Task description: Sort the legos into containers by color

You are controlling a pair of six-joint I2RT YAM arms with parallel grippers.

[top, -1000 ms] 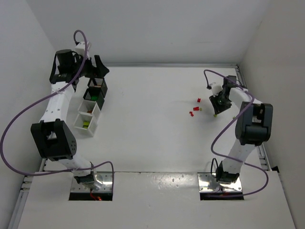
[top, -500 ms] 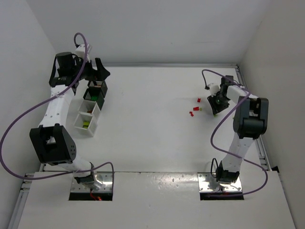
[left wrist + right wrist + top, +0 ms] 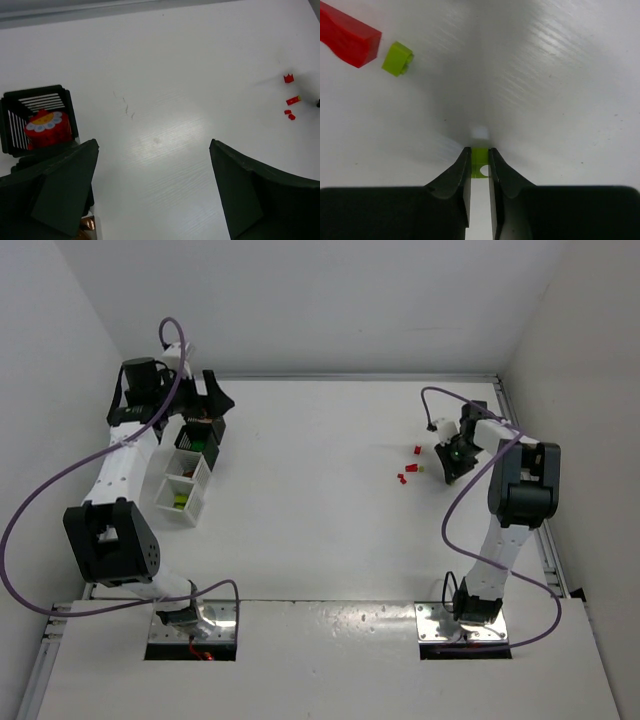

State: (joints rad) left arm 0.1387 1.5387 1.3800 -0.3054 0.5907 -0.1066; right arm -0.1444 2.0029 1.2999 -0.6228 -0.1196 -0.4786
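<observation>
My right gripper (image 3: 480,156) is down at the table, shut on a tiny yellow-green lego (image 3: 480,161). Another yellow-green lego (image 3: 397,58) and a red lego (image 3: 347,35) lie to its upper left. From above, the right gripper (image 3: 455,462) sits just right of loose red legos (image 3: 417,450) (image 3: 403,479). The containers form a row at the left: two black (image 3: 205,422) (image 3: 197,445), two white (image 3: 187,468) (image 3: 178,498). My left gripper (image 3: 207,400) hangs open over the far black one, nothing between its fingers (image 3: 65,190). That container (image 3: 35,92) holds a larger red block (image 3: 47,131).
Purple cables loop from both arms. Walls close in the table at the back and both sides. The base plates (image 3: 190,618) (image 3: 462,622) sit at the near edge. In the left wrist view, small red legos (image 3: 288,78) (image 3: 293,100) show far right.
The right gripper has closed on the yellow-green lego after dropping slightly lower. The left gripper has opened wider and drifted a little toward the near edge.
</observation>
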